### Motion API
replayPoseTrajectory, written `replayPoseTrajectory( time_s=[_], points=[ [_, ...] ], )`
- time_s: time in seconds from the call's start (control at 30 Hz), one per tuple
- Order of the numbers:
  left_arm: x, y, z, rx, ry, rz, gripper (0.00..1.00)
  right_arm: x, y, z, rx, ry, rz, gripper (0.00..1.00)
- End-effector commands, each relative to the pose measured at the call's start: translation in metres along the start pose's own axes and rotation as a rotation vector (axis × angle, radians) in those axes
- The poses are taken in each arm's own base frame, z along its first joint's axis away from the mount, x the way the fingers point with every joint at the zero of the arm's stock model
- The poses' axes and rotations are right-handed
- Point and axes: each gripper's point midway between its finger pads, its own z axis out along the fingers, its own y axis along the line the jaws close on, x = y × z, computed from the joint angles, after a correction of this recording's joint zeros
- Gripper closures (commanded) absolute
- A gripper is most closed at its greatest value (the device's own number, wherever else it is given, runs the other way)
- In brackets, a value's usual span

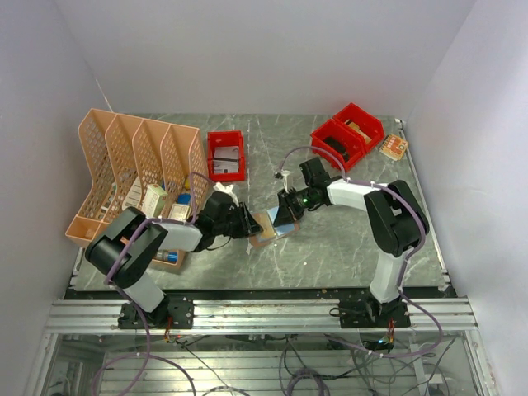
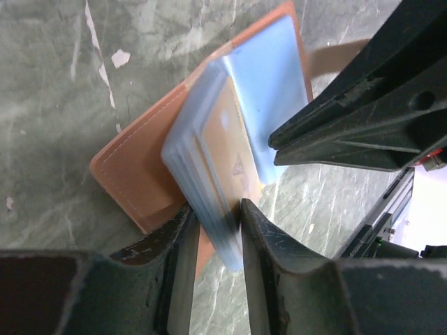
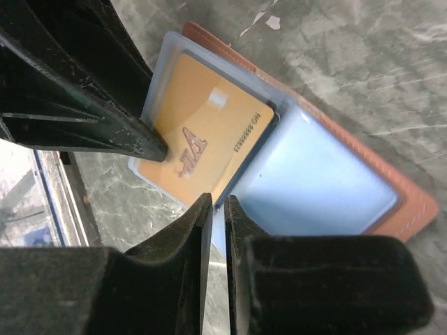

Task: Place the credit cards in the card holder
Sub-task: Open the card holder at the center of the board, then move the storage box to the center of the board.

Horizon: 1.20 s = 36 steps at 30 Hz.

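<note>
The tan card holder [image 1: 266,231] [image 2: 133,174] [image 3: 413,209] lies open on the table between both arms. Its stack of clear sleeves [image 2: 202,174] stands up on edge, and an orange card [image 3: 202,139] sits in one sleeve. My left gripper [image 1: 245,223] [image 2: 216,220] straddles that stack and pinches its lower end between both fingers. Empty light blue sleeves lie over the holder's other half. My right gripper [image 1: 290,208] [image 3: 218,202] is empty against those sleeves, its jaws almost touching.
A peach mesh file rack [image 1: 132,165] stands at the back left. One red bin [image 1: 226,155] is behind the holder, and two red bins [image 1: 346,132] with a small orange box [image 1: 393,147] sit at the back right. A flat box [image 1: 169,257] lies by the left arm.
</note>
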Motion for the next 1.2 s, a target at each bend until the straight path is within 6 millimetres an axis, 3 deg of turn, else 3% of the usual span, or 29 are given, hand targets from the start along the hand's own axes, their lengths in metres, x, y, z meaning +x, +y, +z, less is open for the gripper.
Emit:
replayPoseTrajectory(
  time_s=[0.0, 0.2, 0.33, 0.57, 0.77, 0.87, 0.93, 1.0, 1.03, 1.17],
  points=[
    [-0.008, 0.016, 0.005, -0.107, 0.017, 0.074, 0.63, -0.017, -0.004, -0.016, 0.075, -0.034, -0.092, 0.86],
    [-0.026, 0.030, 0.007, -0.262, 0.041, 0.182, 0.65, -0.012, -0.042, -0.037, 0.221, -0.024, -0.044, 0.85],
    [-0.035, 0.037, 0.001, -0.349, 0.054, 0.242, 0.54, -0.005, -0.052, -0.047, 0.192, -0.031, 0.010, 0.84],
    [-0.068, 0.020, -0.033, -0.410, -0.045, 0.311, 0.48, -0.031, -0.025, -0.070, 0.112, -0.134, -0.119, 0.82],
    [-0.103, -0.028, -0.055, -0.298, -0.141, 0.417, 0.48, -0.050, -0.002, -0.100, 0.087, -0.221, -0.260, 0.82],
    [-0.132, -0.048, -0.064, -0.274, -0.218, 0.471, 0.38, -0.063, 0.011, -0.122, 0.111, -0.283, -0.355, 0.80],
    [-0.151, -0.055, -0.067, -0.265, -0.252, 0.492, 0.26, -0.078, 0.018, -0.136, 0.169, -0.333, -0.450, 0.70],
    [-0.169, -0.055, -0.064, -0.269, -0.250, 0.487, 0.16, -0.089, 0.024, -0.147, 0.202, -0.363, -0.532, 0.49],
    [-0.177, -0.054, -0.061, -0.271, -0.235, 0.485, 0.15, -0.093, 0.026, -0.150, 0.207, -0.362, -0.536, 0.44],
    [-0.197, -0.021, -0.034, -0.343, -0.108, 0.454, 0.16, -0.096, 0.035, -0.149, 0.105, -0.312, -0.455, 0.42]
  ],
)
